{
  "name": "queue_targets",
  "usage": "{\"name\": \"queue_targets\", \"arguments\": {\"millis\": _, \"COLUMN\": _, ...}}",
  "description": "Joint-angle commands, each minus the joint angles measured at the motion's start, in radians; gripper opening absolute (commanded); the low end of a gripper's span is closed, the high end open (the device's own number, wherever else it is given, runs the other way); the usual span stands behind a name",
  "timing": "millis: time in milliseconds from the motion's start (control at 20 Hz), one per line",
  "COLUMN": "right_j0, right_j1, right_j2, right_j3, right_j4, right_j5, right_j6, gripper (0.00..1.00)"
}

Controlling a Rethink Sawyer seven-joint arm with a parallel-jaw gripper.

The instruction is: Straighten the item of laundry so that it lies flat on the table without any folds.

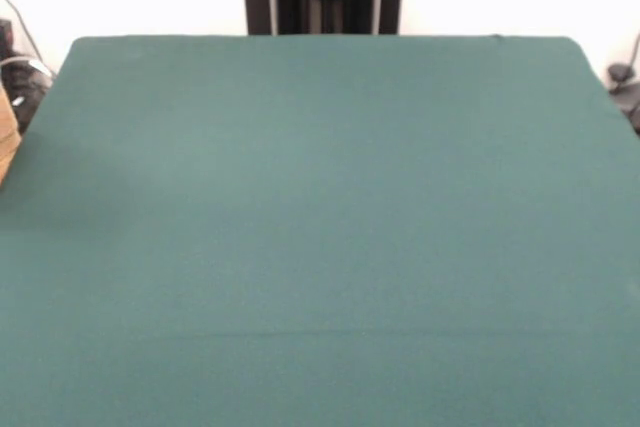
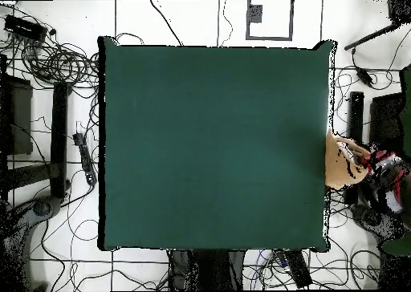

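Towel (image 2: 337, 160) is hanging at the right edge of the overhead frame, held by the gripper (image 2: 377, 176), off the green table (image 2: 209, 144); gripper is showing only in the overhead view

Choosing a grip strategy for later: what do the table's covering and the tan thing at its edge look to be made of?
The table looks covered in matte green felt-like cloth: no shine, and one faint crease line across it. The tan item, held by the gripper at the table's edge, seems soft fabric, possibly the towel; its weave cannot be made out.

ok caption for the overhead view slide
Bare dark green felt-covered table; tan towel held by the gripper at its right edge.
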State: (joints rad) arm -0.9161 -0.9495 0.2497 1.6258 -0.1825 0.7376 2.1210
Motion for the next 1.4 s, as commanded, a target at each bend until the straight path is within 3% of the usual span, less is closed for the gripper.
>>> {"name": "queue_targets", "arguments": {"millis": 50, "right_j0": 0.116, "right_j1": 0.005, "right_j2": 0.02, "right_j3": 0.04, "right_j4": 0.025, "right_j5": 0.095, "right_j6": 0.06, "gripper": 0.0}}
{"name": "queue_targets", "arguments": {"millis": 650, "right_j0": 0.253, "right_j1": 0.002, "right_j2": -0.043, "right_j3": -0.023, "right_j4": 0.06, "right_j5": 0.174, "right_j6": 0.192, "gripper": 0.0}}
{"name": "queue_targets", "arguments": {"millis": 1150, "right_j0": 0.398, "right_j1": 0.08, "right_j2": -0.116, "right_j3": -0.062, "right_j4": 0.129, "right_j5": 0.107, "right_j6": 0.322, "gripper": 0.0}}
{"name": "queue_targets", "arguments": {"millis": 1400, "right_j0": 0.447, "right_j1": 0.101, "right_j2": -0.16, "right_j3": -0.054, "right_j4": 0.164, "right_j5": 0.069, "right_j6": 0.331, "gripper": 0.0}}
